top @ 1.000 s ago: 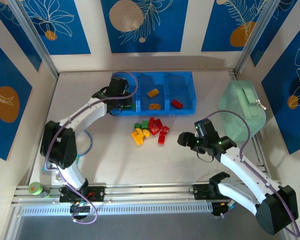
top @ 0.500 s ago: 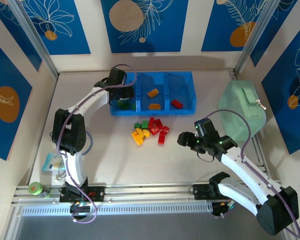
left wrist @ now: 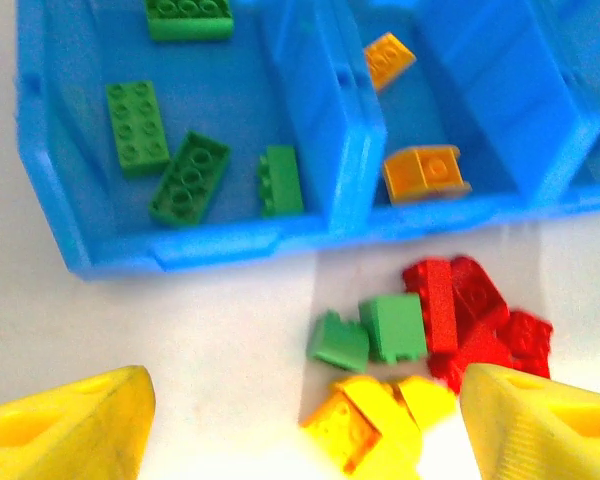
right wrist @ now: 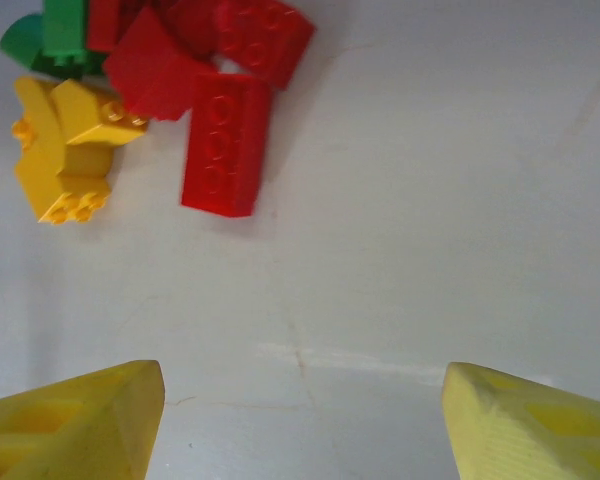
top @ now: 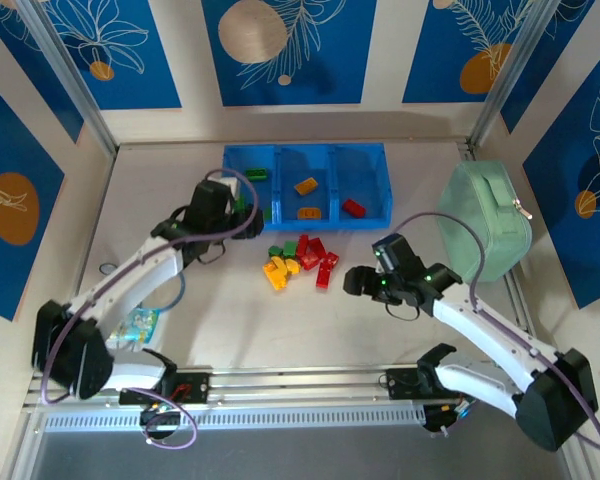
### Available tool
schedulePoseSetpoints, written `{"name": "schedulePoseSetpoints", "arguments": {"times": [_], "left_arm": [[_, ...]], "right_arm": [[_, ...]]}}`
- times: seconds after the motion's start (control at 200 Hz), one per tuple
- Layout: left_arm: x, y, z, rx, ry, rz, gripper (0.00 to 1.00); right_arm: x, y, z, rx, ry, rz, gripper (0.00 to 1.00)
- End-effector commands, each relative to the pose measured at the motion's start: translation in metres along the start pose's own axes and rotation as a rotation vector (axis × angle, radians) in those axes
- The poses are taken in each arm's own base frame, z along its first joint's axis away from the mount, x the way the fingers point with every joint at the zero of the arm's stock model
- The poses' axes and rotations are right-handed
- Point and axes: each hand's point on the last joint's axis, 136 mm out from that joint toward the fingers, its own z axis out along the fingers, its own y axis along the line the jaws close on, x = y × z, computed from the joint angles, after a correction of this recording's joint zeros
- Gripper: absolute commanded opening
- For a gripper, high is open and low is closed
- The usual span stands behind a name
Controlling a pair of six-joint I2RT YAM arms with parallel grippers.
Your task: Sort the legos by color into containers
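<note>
The containers are three compartments of a blue tray (top: 380, 160) (left wrist: 50, 190). Its left one holds several green legos (left wrist: 188, 178), the middle one two orange legos (left wrist: 427, 172), the right one a red lego (top: 354, 208). A loose pile of red, green and yellow legos (top: 300, 258) lies on the table in front. In the left wrist view two green bricks (left wrist: 395, 327), yellow ones (left wrist: 375, 425) and red ones (left wrist: 470, 320) show. My left gripper (top: 238, 210) (left wrist: 300, 420) hangs open just near-left of the tray, holding nothing. My right gripper (top: 356, 281) (right wrist: 300, 400) is open over bare table right of a red brick (right wrist: 225, 140).
A mint-green zip case (top: 485, 220) leans at the right edge. A small packet (top: 138, 325) and a green roll (top: 70, 378) lie near the left arm's base. Blue-panelled walls enclose the table on three sides.
My left gripper opened over the left compartment, then drew back toward the near side of the tray. My right gripper shifted a little left toward the pile.
</note>
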Motion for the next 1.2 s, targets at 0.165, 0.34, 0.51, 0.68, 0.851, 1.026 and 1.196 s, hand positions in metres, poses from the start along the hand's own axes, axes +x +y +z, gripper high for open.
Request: {"name": "schedulePoseSetpoints", "arguments": {"times": [0.165, 0.34, 0.51, 0.68, 0.851, 1.026, 1.196], "left_arm": [[0.073, 0.012, -0.018, 0.0, 0.048, -0.021, 0.8], [0.11, 0.023, -0.027, -0.016, 0.073, -0.052, 0.8], [0.136, 0.036, -0.03, -0.039, 0.103, -0.092, 0.8], [0.139, 0.038, -0.034, -0.018, 0.071, -0.136, 0.8], [0.142, 0.04, -0.036, -0.029, 0.081, -0.127, 0.8], [0.143, 0.043, -0.037, -0.036, 0.07, -0.127, 0.8], [0.143, 0.043, -0.038, -0.035, 0.074, -0.121, 0.8]], "right_arm": [[-0.004, 0.06, 0.021, -0.027, 0.086, -0.209, 0.74], [0.007, 0.089, 0.049, 0.026, 0.168, -0.313, 0.72], [0.011, 0.108, 0.075, 0.164, 0.207, -0.42, 0.68], [0.016, 0.125, 0.103, 0.242, 0.256, -0.516, 0.65], [0.009, 0.13, 0.117, 0.301, 0.268, -0.533, 0.64], [0.013, 0.131, 0.131, 0.305, 0.293, -0.537, 0.63], [0.011, 0.132, 0.142, 0.317, 0.292, -0.538, 0.6]]}}
